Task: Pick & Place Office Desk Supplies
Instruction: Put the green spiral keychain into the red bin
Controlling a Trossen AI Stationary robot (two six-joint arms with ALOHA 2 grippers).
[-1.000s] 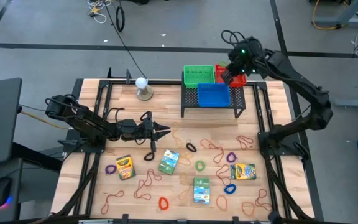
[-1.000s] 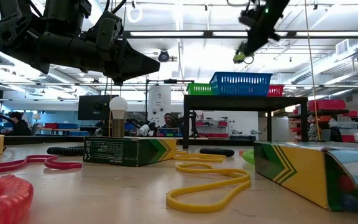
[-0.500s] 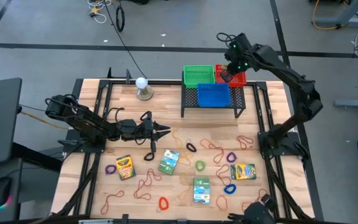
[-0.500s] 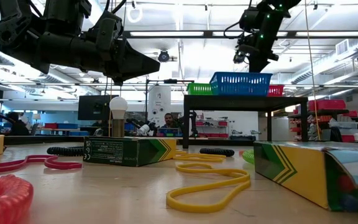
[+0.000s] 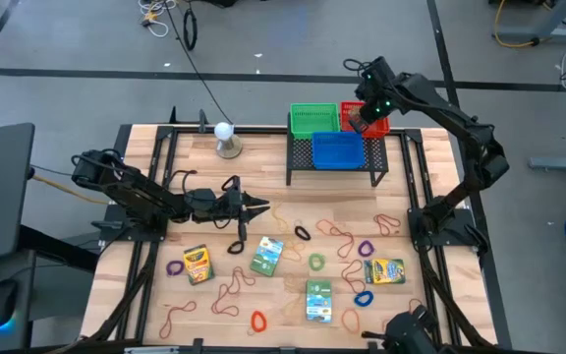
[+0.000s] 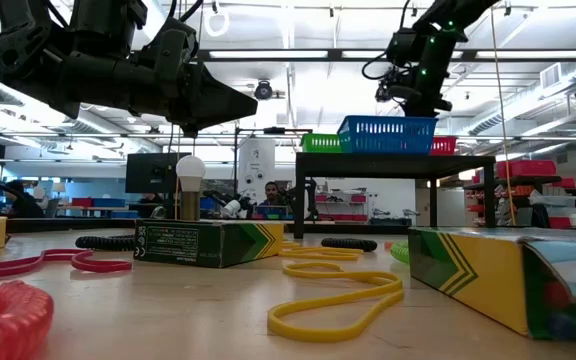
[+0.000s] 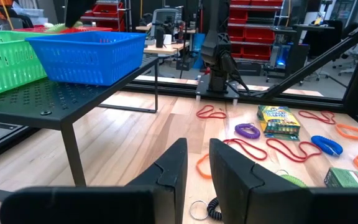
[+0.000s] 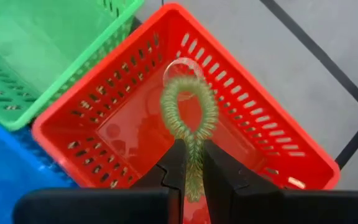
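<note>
My right gripper [image 8: 193, 149] is over the red basket [image 8: 278, 143] at the rack's far right corner, shut on a green coiled loop [image 8: 188, 109] that carries a clear ring [image 8: 182, 68]. In the high view this gripper [image 5: 362, 116] covers part of the red basket [image 5: 381, 126]. My left gripper [image 5: 263, 206] hovers level above the table's left middle. Its fingers [image 7: 173, 168] stand a narrow gap apart with nothing between them. Crayon boxes [image 5: 266, 256], rubber bands [image 5: 232, 287] and small loops [image 5: 366, 248] lie flat on the wooden table. My right gripper pinches the green coiled loop by its straight tail end [image 8: 193, 163] between its two fingers. The fingers come from above, slanting down. The loop's round part and ring hang beyond the fingertips, inside the red basket's outline; I cannot tell whether it touches the basket's floor.
A green basket [image 5: 314, 118] and a blue basket [image 5: 337, 149] sit beside the red one on the black mesh rack [image 5: 373, 167] at the table's far side. A white ball on a round stand [image 5: 226, 138] is at the far left. More supplies fill the table's near half.
My right gripper has come down toward the red basket and tipped further downward, still shut on the green loop, which went down with it.
</note>
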